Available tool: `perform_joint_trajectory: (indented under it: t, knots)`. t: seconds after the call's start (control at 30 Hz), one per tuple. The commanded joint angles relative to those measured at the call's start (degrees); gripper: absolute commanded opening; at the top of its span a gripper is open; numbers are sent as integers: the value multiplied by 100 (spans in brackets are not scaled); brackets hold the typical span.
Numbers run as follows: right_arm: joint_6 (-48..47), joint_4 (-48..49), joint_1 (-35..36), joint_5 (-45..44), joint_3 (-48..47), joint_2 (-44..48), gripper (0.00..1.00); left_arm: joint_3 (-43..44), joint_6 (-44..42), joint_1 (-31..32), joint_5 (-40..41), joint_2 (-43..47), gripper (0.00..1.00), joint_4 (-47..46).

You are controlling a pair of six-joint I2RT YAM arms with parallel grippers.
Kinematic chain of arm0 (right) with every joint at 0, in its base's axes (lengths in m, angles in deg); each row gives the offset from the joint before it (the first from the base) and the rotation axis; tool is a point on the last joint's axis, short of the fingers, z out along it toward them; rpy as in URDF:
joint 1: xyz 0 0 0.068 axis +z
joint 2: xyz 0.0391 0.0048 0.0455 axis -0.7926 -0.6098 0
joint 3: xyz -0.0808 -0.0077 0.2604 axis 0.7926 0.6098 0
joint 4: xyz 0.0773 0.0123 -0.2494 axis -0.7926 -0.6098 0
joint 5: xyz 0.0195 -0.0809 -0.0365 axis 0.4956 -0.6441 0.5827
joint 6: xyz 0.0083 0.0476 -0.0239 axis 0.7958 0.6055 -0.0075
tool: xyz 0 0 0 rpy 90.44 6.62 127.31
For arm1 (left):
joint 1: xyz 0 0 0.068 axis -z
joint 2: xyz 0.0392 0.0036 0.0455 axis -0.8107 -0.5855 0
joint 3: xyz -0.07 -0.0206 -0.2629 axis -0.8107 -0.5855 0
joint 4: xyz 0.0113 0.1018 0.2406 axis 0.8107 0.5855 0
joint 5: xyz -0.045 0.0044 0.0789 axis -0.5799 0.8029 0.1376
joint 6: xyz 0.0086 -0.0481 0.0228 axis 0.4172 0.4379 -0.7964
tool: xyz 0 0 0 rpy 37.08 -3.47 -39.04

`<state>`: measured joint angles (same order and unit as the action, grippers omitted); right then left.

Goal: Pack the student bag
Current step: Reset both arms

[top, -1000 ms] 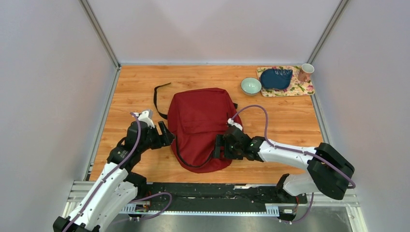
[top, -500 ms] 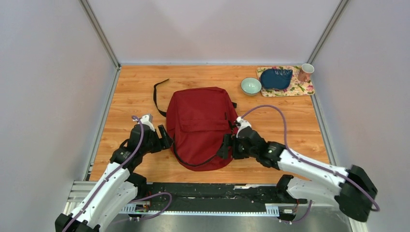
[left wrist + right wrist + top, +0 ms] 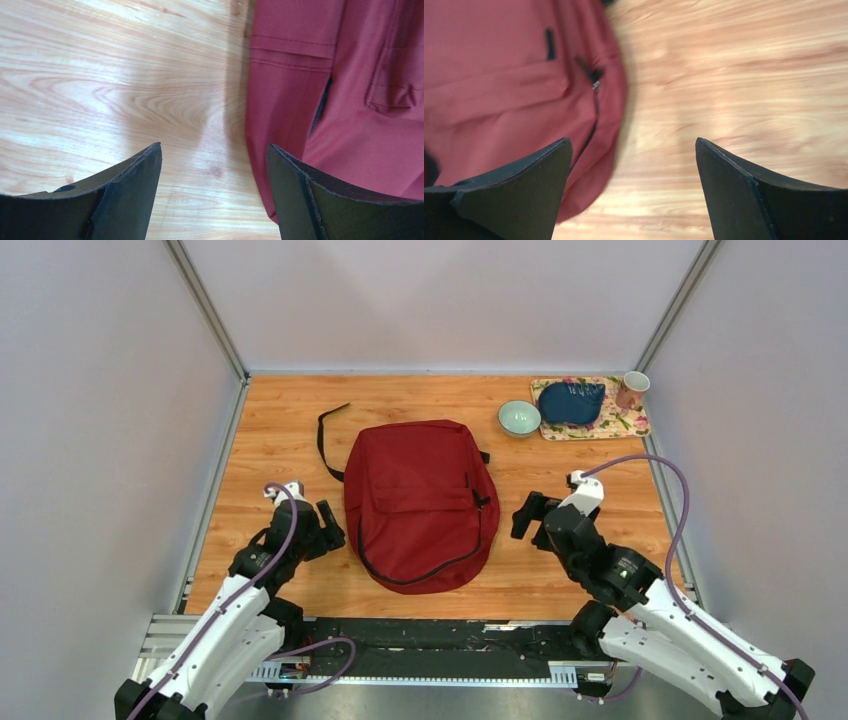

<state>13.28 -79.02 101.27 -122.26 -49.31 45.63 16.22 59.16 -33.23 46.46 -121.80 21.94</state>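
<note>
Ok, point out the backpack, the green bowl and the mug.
backpack (image 3: 415,505): top view, red front panel.
green bowl (image 3: 519,418): top view, inner hollow.
mug (image 3: 630,390): top view, its body.

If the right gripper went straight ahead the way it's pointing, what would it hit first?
Most likely the bare wooden table, just beside the student bag; wood fills the gap of the open right gripper.
</note>
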Motion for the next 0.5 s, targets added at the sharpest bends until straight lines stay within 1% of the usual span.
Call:
perform_joint_trajectory:
  t: [0.0,0.03,0.07,0.1,0.13,0.17,0.2,0.23,0.27,0.3,0.33,0.47]
  knots:
    - [-582,-430,-891,-264,-627,-493,98,243,34,-1,531,166,84,226]
    - [-696,-465,-1129,-62,-698,-625,98,234,7,-1,549,253,84,217]
    - [-680,-587,-1601,227,-846,-852,98,234,-2,-1,558,297,84,191]
    - [-662,-614,-1823,343,-883,-924,98,217,-10,-1,619,350,84,173]
    - [-697,-588,-2025,475,-874,-960,98,217,33,8,654,446,84,173]
    - [-723,-449,-2436,815,-831,-969,98,217,51,-1,715,491,84,208]
    - [-750,-361,-2641,1027,-795,-943,98,217,60,-1,777,535,84,208]
    - [-793,-281,-2999,1230,-743,-925,98,225,60,-1,804,596,84,225]
    - [-785,-159,-3134,1536,-708,-890,98,234,51,-1,821,614,84,225]
    - [-776,-131,-3248,1609,-664,-898,98,243,25,-1,848,658,84,217]
    - [-776,-114,-3362,1653,-655,-890,98,252,7,-1,874,710,84,217]
    - [-986,-26,-3372,1671,-655,-838,98,252,-116,-1,927,878,84,146]
